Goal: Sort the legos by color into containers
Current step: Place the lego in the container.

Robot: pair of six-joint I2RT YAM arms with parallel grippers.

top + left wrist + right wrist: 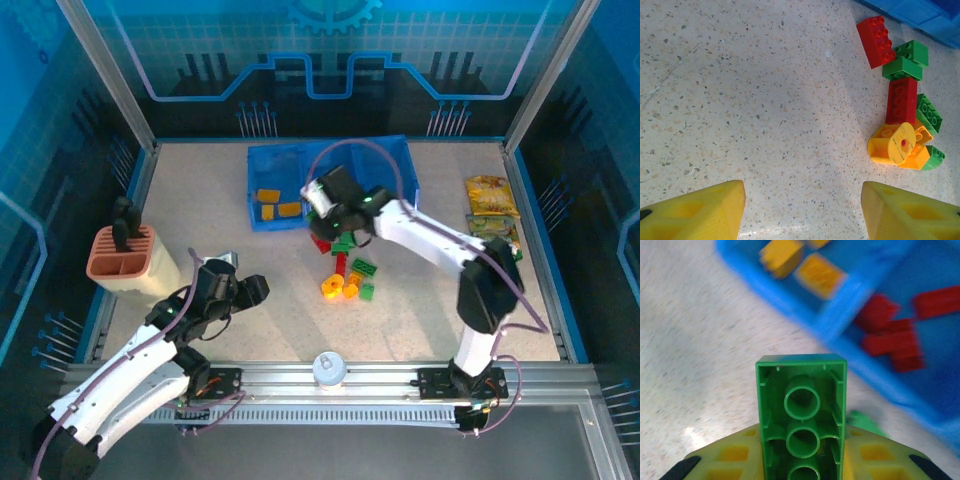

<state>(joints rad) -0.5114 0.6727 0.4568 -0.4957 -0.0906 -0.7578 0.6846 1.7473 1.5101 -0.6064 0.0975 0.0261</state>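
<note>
Legos point(347, 278) lay heaped mid-tabletop, just short of the blue tray point(400, 146) by the far edge. My right gripper point(331, 232) clamped a green brick point(801, 415). It looked light, rigid and slick, best pinched across its flat sides. My left gripper point(802, 210) hung partly open, empty.

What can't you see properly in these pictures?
Top external: the right arm covers the blue tray's middle compartment, hiding what's inside.
Right wrist: the red bricks in the tray are blurred; the green brick in the jaws runs off the bottom edge.
Left wrist: the top-right corner cuts off the tray.
</note>
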